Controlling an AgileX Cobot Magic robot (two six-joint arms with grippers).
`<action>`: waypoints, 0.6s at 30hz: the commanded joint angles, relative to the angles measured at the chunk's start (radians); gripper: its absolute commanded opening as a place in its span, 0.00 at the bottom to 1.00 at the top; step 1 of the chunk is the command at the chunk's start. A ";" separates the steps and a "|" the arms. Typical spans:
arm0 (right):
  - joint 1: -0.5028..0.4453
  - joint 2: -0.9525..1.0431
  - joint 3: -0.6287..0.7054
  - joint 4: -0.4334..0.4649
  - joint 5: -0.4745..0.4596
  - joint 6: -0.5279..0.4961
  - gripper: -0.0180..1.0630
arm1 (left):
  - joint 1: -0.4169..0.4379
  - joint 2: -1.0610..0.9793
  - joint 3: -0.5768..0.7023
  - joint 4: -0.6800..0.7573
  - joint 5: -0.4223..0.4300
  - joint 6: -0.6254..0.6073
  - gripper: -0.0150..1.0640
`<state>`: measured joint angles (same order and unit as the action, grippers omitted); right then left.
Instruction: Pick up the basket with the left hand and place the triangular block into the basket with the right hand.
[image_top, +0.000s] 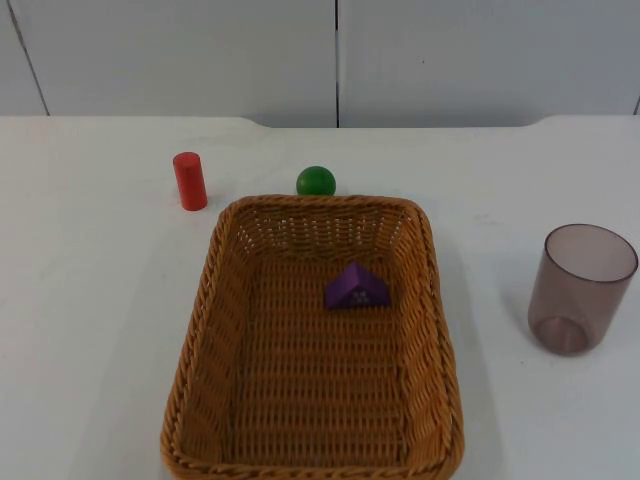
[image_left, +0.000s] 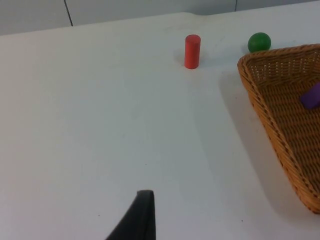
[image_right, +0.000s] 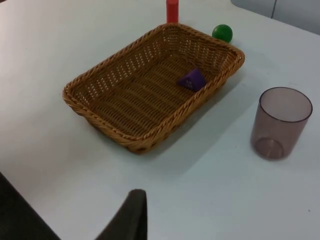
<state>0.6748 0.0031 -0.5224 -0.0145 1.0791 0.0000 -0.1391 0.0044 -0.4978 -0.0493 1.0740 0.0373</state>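
Ahead of our right gripper, jaws open while the left gripper's are unreadable, the light, stiff purple triangular block lies inside the wicker basket; we would pinch its sloped faces.

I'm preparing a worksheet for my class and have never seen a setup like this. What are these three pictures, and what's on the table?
This is a two-armed robot at a white table. One picture looks down from a fixed camera; the other two come from cameras on the left and right wrists, where a black fingertip of each gripper pokes in. A woven basket stands on the table with a purple triangular block already inside. Beyond it stand a red cylinder and a green ball; a tinted plastic cup stands to the right. Nothing is held.
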 joint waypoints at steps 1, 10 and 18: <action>-0.004 -0.003 0.006 0.000 0.000 0.000 0.99 | -0.001 -0.004 0.004 0.004 0.001 -0.005 0.99; -0.187 -0.003 0.006 0.002 0.000 0.000 0.99 | -0.001 -0.004 0.004 0.004 0.001 -0.005 0.99; -0.455 -0.003 0.006 0.000 -0.003 0.000 0.99 | -0.001 -0.004 0.004 0.006 0.001 -0.005 0.99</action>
<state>0.2488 0.0031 -0.5224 -0.0125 1.0811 0.0000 -0.1391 0.0044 -0.4978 -0.0493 1.0747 0.0373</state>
